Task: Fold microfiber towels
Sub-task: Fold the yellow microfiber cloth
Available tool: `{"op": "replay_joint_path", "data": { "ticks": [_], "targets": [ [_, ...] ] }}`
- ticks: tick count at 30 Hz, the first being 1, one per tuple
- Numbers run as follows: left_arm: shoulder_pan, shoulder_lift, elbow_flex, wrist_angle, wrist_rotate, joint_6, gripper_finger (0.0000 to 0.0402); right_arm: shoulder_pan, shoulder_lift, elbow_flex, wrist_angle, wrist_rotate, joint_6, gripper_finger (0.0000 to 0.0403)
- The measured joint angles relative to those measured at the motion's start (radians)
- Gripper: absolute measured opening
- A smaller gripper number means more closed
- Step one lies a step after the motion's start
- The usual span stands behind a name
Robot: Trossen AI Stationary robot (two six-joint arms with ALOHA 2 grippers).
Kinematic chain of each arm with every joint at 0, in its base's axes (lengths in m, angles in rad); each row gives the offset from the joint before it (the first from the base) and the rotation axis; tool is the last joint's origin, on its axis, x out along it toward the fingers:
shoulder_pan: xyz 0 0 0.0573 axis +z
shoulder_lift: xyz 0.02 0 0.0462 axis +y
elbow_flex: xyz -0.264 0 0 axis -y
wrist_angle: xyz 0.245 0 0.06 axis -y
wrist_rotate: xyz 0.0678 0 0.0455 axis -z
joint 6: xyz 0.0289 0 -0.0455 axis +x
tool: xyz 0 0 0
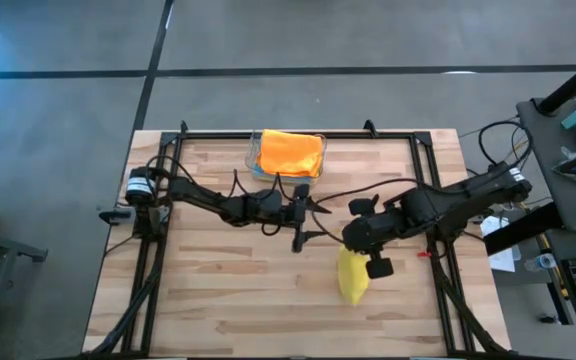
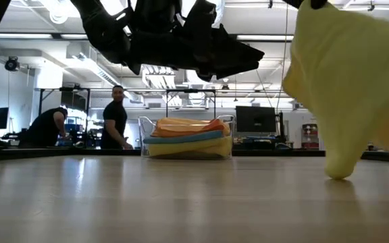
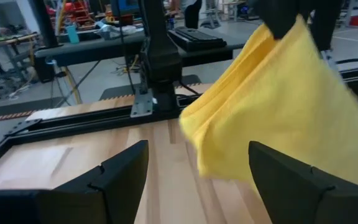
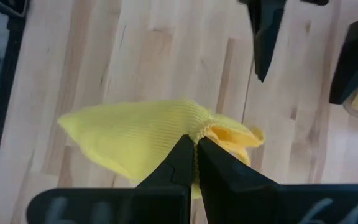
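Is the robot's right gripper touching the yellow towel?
Touching. In the right wrist view, the right gripper is shut on a bunched edge of the yellow towel, which hangs from it.

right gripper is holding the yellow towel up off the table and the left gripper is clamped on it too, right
Not quite. The right gripper is shut on the yellow towel and lifts it, but the left gripper is open and empty, a little short of the towel. The left wrist view shows its fingers spread with the towel hanging beyond them.
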Motion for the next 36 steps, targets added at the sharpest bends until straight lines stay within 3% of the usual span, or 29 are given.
{"op": "replay_joint_path", "data": {
  "ticks": [14,29,36],
  "targets": [
    [0.000,0.005,-0.001,-0.027,0.080,-0.002,0.0260,0.000,0.063,0.076,-0.006,-0.030,-0.027,0.0008],
    [0.000,0.081,0.062,-0.026,0.083,-0.001,0.0259,0.002,0.063,0.107,-0.010,-0.029,-0.024,0.0009],
    [0.000,0.081,0.062,-0.026,0.082,0.024,0.0208,0.002,0.063,0.107,-0.009,-0.029,-0.021,0.0008]
  ]
}}
